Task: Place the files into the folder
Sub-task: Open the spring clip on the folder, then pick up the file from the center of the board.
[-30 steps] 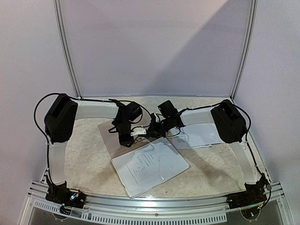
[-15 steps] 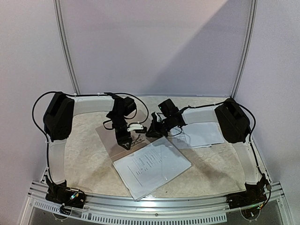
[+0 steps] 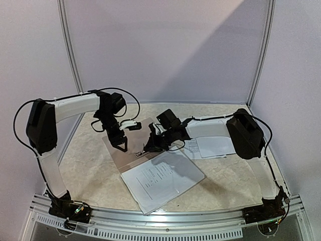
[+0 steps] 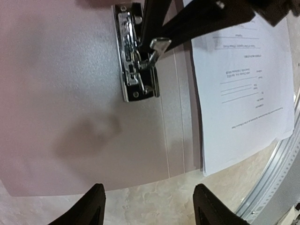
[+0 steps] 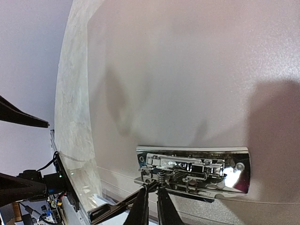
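Taupe folder (image 4: 70,93) lies open, centre of table (image 3: 90,170). Its clip (image 4: 136,61) holds no sheets. Right gripper (image 5: 151,206) is pinched on the clip lever (image 4: 159,44) (apparently). Left gripper (image 4: 150,206) is spread and empty above the cover. Files: near stack (image 3: 163,178) beside the spine, far stack (image 3: 213,146) apart, so nothing filed yet. Rt cover hidden.

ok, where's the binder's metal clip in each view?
Top external: metal clip mid-frame on the open folder, at the right hand, barely visible.
Left wrist: upper centre.
Right wrist: lower right.
Shared landmark: the right hand's fingers at its lever.
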### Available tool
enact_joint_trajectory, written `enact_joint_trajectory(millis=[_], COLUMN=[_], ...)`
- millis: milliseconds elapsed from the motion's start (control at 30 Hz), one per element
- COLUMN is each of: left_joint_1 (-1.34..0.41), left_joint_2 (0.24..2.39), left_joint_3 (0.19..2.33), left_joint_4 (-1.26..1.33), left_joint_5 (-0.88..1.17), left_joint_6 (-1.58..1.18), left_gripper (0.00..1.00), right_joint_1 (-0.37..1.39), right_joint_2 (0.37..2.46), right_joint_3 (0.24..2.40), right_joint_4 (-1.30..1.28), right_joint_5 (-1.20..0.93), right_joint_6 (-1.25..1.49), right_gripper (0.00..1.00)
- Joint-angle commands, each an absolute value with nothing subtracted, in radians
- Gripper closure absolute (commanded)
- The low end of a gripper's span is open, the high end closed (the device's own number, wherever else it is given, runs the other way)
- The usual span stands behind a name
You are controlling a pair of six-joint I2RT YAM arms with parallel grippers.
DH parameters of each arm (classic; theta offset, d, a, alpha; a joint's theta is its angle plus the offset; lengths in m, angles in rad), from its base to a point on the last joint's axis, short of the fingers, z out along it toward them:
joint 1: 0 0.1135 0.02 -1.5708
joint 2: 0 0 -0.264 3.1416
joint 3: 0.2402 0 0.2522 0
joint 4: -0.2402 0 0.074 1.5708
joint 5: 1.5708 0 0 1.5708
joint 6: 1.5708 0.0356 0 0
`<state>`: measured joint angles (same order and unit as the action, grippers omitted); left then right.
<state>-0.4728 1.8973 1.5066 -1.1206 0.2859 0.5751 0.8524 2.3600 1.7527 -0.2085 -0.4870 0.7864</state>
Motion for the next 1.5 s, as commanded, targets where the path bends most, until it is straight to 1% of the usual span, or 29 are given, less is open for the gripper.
enact_joint_trajectory(millis=[0, 333, 500, 633, 767, 900, 1033, 1100, 1167, 1267, 1467], left_joint_1=[-0.45, -0.363, -0.34, -0.333, -0.322, -0.311, -0.308, -0.309, -0.309, -0.31, -0.308], left_joint_2=[1.838, 1.745, 1.71, 1.69, 1.67, 1.672, 1.663, 1.677, 1.696, 1.725, 1.774], left_joint_3=[1.453, 1.378, 1.323, 1.286, 1.247, 1.19, 1.123, 1.095, 1.086, 1.09, 1.101], left_joint_4=[-1.132, -1.135, -1.129, -1.13, -1.136, -1.138, -1.12, -1.11, -1.101, -1.091, -1.083], left_joint_5=[0.305, 0.324, 0.314, 0.313, 0.301, 0.246, 0.193, 0.161, 0.131, 0.105, 0.059], left_joint_6=[0.569, 0.568, 0.568, 0.569, 0.578, 0.577, 0.575, 0.569, 0.568, 0.569, 0.574], left_gripper=[0.34, 0.34, 0.34, 0.34, 0.33, 0.34, 0.33, 0.32, 0.32, 0.32, 0.32], right_joint_1=[0.881, 0.944, 0.946, 0.946, 0.929, 0.878, 0.807, 0.769, 0.729, 0.693, 0.683], right_joint_2=[2.334, 2.43, 2.402, 2.395, 2.33, 2.241, 2.144, 2.105, 2.096, 2.119, 2.261], right_joint_3=[1.792, 1.899, 1.925, 1.983, 1.982, 1.942, 1.825, 1.767, 1.723, 1.703, 1.804], right_joint_4=[-0.185, -0.187, -0.252, -0.349, -0.407, -0.545, -0.708, -0.778, -0.811, -0.816, -0.84], right_joint_5=[-0.462, -0.484, -0.452, -0.445, -0.421, -0.333, -0.188, -0.13, -0.11, -0.136, -0.17], right_joint_6=[0.807, 0.847, 0.804, 0.745, 0.685, 0.623, 0.586, 0.574, 0.562, 0.541, 0.492], right_gripper=[0.93, 0.93, 0.93, 0.89, 0.86, 0.8, 0.6, 0.56, 0.54, 0.54, 0.55])
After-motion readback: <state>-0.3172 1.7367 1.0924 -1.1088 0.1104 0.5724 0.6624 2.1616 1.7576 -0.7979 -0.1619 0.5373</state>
